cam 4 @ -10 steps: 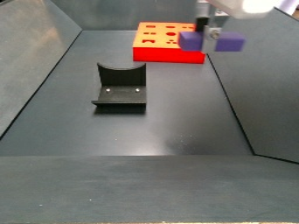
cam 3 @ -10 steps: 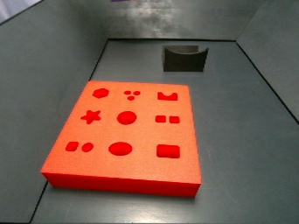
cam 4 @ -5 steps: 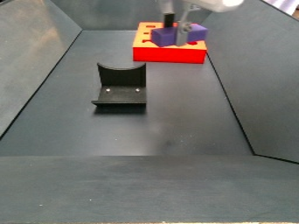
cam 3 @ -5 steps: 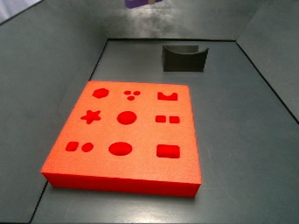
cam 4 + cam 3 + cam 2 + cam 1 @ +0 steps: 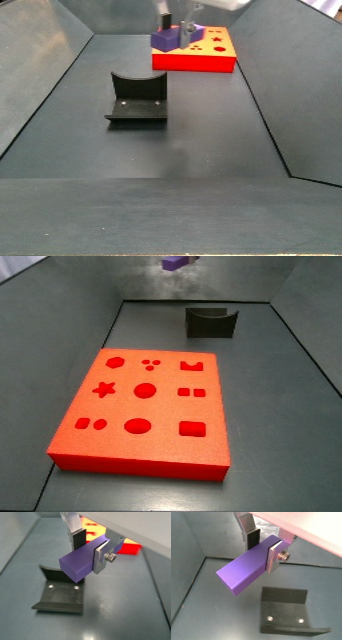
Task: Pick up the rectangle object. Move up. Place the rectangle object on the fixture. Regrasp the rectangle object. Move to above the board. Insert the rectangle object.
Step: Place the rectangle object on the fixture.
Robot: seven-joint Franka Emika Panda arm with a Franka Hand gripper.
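Observation:
My gripper (image 5: pixel 263 543) is shut on the purple rectangle object (image 5: pixel 246 571), gripping it across its middle between its silver fingers (image 5: pixel 274 556). It hangs in the air above the dark fixture (image 5: pixel 290 610), apart from it. Both wrist views show this; in a wrist view (image 5: pixel 93 548) the block (image 5: pixel 81 561) sits over the fixture (image 5: pixel 61 594). In a side view the block (image 5: pixel 168 38) and gripper (image 5: pixel 178 22) are high, between fixture (image 5: pixel 136 99) and red board (image 5: pixel 198 48). In a side view only the block (image 5: pixel 175 262) shows at the top edge, above the fixture (image 5: pixel 211 322).
The red board (image 5: pixel 144 408) with shaped recesses lies on the dark floor. Grey sloping walls (image 5: pixel 47 60) enclose the work area on both sides. The board's edge shows behind the gripper in a wrist view (image 5: pixel 127 546).
The gripper has carried the purple block leftward in a side view, from beside the board's right end to over its left end, nearer the fixture. Board and fixture have not moved.

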